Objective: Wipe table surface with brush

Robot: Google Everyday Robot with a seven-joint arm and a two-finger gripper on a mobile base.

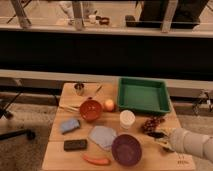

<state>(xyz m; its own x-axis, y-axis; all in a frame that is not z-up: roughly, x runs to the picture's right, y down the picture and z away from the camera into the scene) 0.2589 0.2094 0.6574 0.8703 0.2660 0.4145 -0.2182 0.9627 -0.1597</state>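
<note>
Camera view: the table surface (59,161) fills the lower middle of the frame, crowded with small things. At the lower right the pale arm (193,143) reaches in from the frame edge, and its gripper (165,141) sits just below the grape bunch (151,124), to the right of the purple bowl (126,149). Whether the black and yellowish parts at the gripper's tip are its own fingers or the brush, and so whether the gripper has closed on the brush at all, I cannot tell. By its looks the brush is light and stiff, with a slim handle that could twist in a loose hold, so I would take it mid-handle, close behind the head, leaving the bristles free
</note>
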